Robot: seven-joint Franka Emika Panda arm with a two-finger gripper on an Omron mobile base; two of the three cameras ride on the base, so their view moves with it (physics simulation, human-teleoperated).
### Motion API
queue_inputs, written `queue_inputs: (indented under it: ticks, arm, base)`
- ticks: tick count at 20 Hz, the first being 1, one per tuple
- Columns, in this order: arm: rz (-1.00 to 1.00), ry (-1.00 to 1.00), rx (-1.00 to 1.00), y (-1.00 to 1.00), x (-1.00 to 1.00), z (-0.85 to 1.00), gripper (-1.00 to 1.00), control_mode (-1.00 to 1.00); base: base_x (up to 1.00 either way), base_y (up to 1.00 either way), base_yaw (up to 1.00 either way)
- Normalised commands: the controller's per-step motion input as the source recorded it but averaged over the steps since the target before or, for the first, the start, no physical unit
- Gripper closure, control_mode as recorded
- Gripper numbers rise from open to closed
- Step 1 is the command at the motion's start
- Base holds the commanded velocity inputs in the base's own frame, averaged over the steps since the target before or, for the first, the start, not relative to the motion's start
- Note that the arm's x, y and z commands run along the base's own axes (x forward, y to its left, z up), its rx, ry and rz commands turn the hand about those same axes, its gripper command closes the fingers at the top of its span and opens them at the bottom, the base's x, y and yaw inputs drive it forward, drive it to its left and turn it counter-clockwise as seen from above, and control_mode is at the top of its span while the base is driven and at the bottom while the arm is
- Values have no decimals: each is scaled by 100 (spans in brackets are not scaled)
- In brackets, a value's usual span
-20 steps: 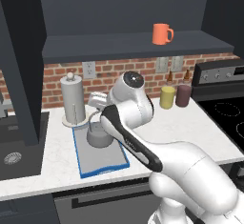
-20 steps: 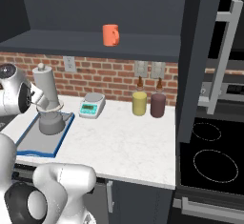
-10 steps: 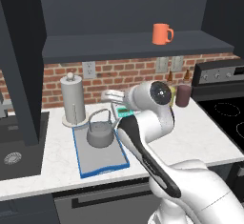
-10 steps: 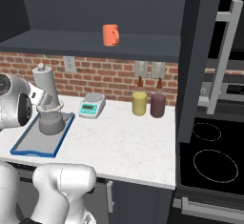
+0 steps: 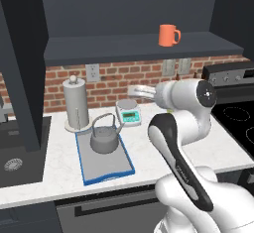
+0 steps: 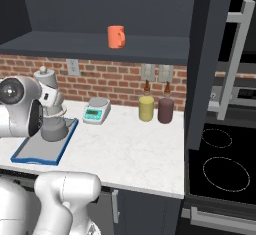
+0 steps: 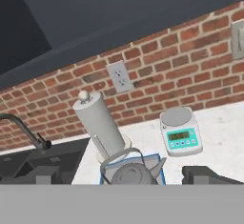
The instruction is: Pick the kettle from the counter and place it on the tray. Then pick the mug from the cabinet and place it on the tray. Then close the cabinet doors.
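The kettle [image 5: 104, 139] sits on the tray [image 5: 107, 169], toward its far end, so I judge the first step done. The mug [image 5: 168, 34] is what I go for next: it stands upright on the cabinet [image 5: 134, 48] shelf, high and to the right, handle pointing right.

My gripper [image 5: 134, 91] hangs above the counter [image 5: 54, 170], near the kettle, jaws spread wide and holding nothing.

What worries me is the climb. If I raise the hand straight up, the wrist could strike the shelf's front edge. Coming in too low or too fast, a finger could knock the mug backward or tip it. The handle may also foul a finger if I close across it.

On the way back, the kettle's wire handle [image 5: 103, 122] and the paper-towel holder [image 5: 76, 102] crowd the tray's far end, so I would set the mug on the near, bare part.
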Motion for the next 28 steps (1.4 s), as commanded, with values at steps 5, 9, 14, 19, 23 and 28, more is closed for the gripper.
queue_inputs:
  ticks: [5, 9, 14, 19, 23, 28]
  arm:
    - [-2, -2, -1, -38, -15, 47, -100, -100]
    - [-6, 12, 0, -43, -7, 54, -100, -100]
    - [-4, 26, 0, -54, -1, 46, -100, -100]
    - [1, 15, 0, -53, 0, 36, -100, -100]
    - [5, 0, 0, -58, 6, 17, -100, -100]
    - [5, 0, -6, -48, 12, 1, -100, -100]
  base:
    - [0, 0, 0]
    - [0, 0, 0]
    - [0, 0, 0]
    - [0, 0, 0]
    - [0, 0, 0]
    - [0, 0, 0]
